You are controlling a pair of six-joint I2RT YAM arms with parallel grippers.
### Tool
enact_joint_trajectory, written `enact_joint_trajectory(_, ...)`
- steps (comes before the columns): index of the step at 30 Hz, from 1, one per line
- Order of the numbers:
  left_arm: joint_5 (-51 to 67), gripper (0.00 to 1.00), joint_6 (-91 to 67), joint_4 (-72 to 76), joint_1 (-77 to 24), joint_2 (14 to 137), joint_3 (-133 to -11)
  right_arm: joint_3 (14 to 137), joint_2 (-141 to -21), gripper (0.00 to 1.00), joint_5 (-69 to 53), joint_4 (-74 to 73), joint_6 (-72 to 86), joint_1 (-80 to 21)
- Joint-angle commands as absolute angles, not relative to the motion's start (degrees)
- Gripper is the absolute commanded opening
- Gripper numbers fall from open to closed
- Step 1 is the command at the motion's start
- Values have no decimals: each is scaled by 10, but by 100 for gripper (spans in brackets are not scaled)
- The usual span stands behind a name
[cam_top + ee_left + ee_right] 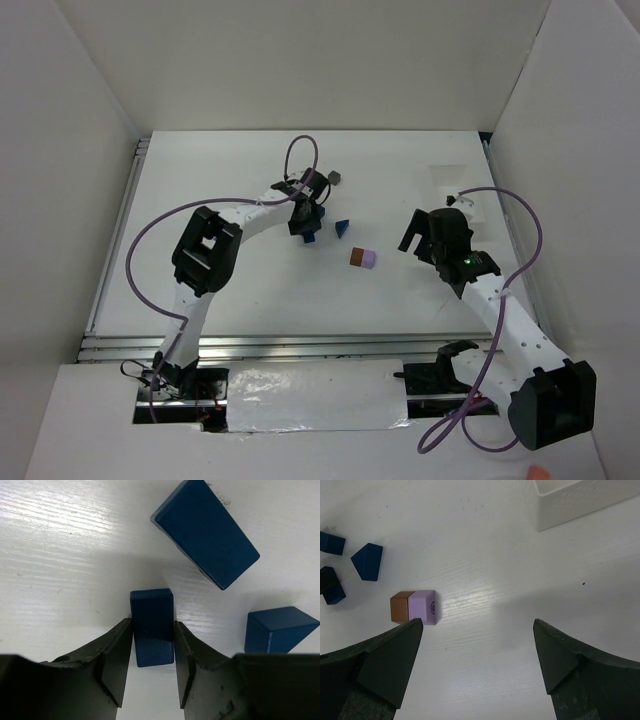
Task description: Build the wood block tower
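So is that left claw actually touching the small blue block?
Touching. In the left wrist view the left gripper has both fingers flush against the small blue block, no gap visible.

White perforated tray (570,505) on white table (495,555), empty inside unseen.

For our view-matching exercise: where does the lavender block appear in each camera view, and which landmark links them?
Top external: lavender block, just right of centre.
Left wrist: not in it.
Right wrist: lavender block, left of centre, about mid-height.
Shared landmark: the brown-orange block touching its left side in both views.
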State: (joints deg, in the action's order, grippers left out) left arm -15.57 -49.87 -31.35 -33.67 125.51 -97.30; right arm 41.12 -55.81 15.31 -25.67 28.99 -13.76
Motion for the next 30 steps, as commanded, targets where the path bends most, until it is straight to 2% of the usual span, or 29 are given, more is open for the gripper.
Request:
enact_joint_trajectory(1,-163,48,-500,-317,-337,1264,-990,411,-559,100,154,-229,286,-134)
enact_joint_trajectory(5,-151,42,-477,-315,-337,1260,-990,410,-555,100,154,-229,284,-134)
enact_joint_trajectory(7,-141,35,-439,-298,-337,1251,-979,410,-554,100,154,-231,283,-132)
enact_joint_trajectory(11,-130,33,-334,-225,-338,1171,-925,408,-540,100,145,-229,267,-134)
enact_joint_trajectory(15,-25,30,-97,-150,-341,1086,-879,396,-512,100,128,-210,249,-136)
enact_joint_trajectory(17,48,37,-27,-132,-341,1050,-871,386,-499,100,131,-201,243,-136)
enact_joint_trajectory(19,87,37,90,-152,-342,1041,-886,381,-479,100,140,-196,238,-136)
enact_joint_trajectory(20,134,31,118,-169,-342,1043,-901,379,-474,100,145,-196,238,-136)
enact_joint_trajectory(22,190,29,208,-210,-342,1064,-953,378,-458,100,162,-199,236,-136)
enact_joint_trajectory(23,245,29,258,-263,-342,1077,-999,378,-453,100,170,-203,242,-137)
enact_joint_trajectory(26,312,28,355,-371,-347,1124,-1093,384,-433,100,216,-230,259,-135)
enact_joint_trajectory(30,294,24,447,-455,-373,1173,-1162,424,-421,100,298,-317,309,-127)
